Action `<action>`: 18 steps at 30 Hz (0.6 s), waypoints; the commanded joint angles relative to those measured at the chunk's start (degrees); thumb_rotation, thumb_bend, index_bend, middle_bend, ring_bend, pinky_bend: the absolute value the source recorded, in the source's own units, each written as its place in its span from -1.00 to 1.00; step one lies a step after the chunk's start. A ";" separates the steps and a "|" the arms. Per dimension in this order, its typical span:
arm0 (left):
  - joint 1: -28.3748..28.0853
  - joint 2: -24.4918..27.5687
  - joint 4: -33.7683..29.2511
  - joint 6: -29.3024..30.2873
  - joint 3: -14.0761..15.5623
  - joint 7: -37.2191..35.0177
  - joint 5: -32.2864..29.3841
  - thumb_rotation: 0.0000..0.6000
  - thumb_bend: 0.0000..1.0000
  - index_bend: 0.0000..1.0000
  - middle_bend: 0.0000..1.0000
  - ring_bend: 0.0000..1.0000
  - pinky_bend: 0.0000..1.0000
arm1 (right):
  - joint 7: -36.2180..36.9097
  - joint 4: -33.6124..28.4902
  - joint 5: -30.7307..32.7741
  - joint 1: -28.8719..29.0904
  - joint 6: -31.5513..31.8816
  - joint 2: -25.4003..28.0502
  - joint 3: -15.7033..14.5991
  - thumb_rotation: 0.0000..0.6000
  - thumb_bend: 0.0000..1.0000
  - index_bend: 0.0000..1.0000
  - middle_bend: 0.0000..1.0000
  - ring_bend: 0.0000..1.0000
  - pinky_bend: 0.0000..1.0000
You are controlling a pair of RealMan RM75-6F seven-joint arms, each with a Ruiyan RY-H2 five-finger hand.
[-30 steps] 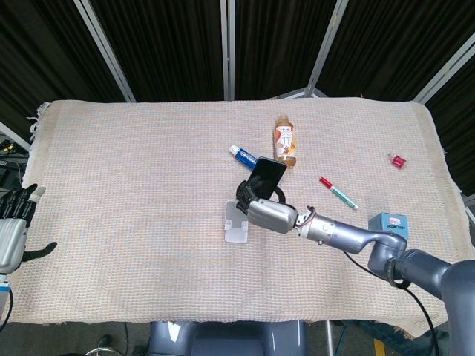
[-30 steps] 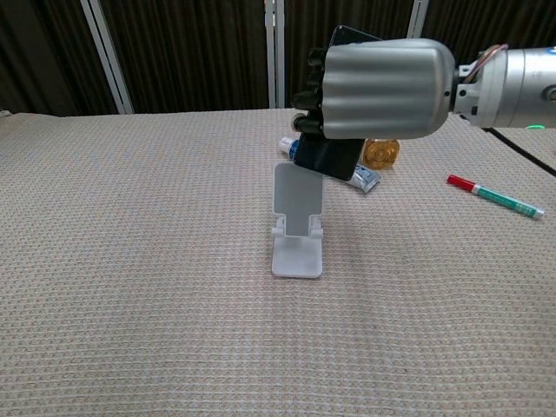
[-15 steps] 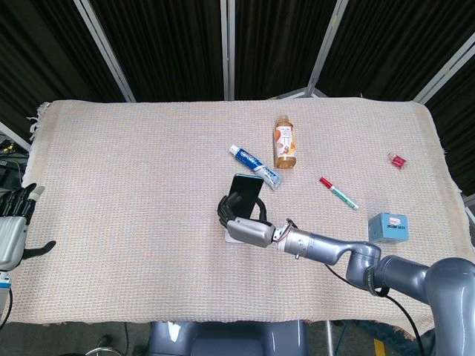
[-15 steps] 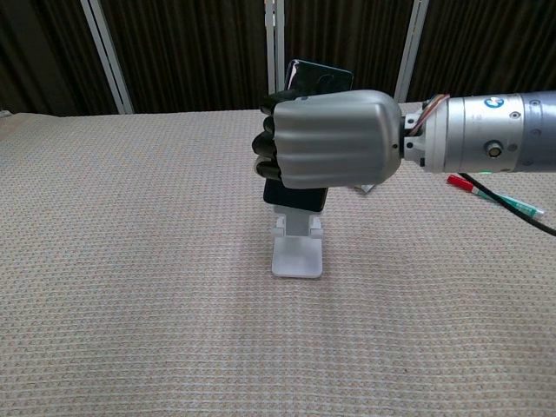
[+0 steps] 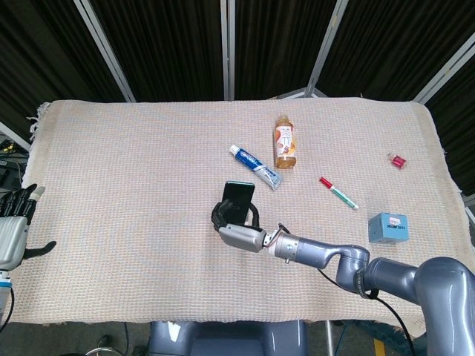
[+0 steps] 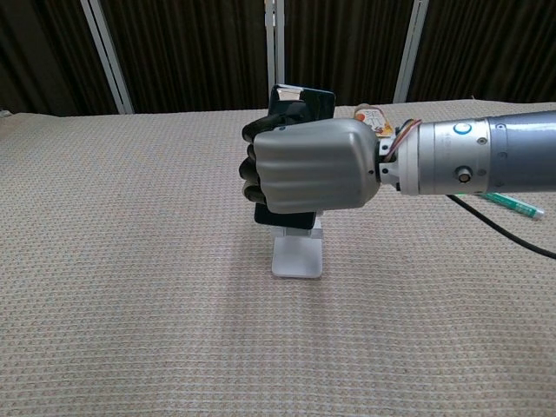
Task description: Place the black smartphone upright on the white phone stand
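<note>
Near the middle of the woven beige tablecloth (image 5: 133, 163), the right hand (image 6: 308, 174) wraps its fingers around the black slab smartphone (image 6: 301, 97), long axis upright, directly over the white plastic phone stand (image 6: 297, 256) whose base shows below. Seating it likely needs a short descent. Far left, the left hand (image 5: 13, 228) hangs idle with fingers apart.

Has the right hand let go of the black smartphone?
No: in the chest view the right hand grips the black smartphone above the white phone stand.
</note>
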 commanded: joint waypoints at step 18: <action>-0.23 -0.14 0.24 -0.55 -0.14 0.06 -0.44 1.00 -1.00 -1.00 -1.00 -1.00 -1.00 | 0.54 1.07 -0.68 0.24 -0.49 -0.54 -0.55 1.00 -0.60 0.08 0.15 0.05 -0.03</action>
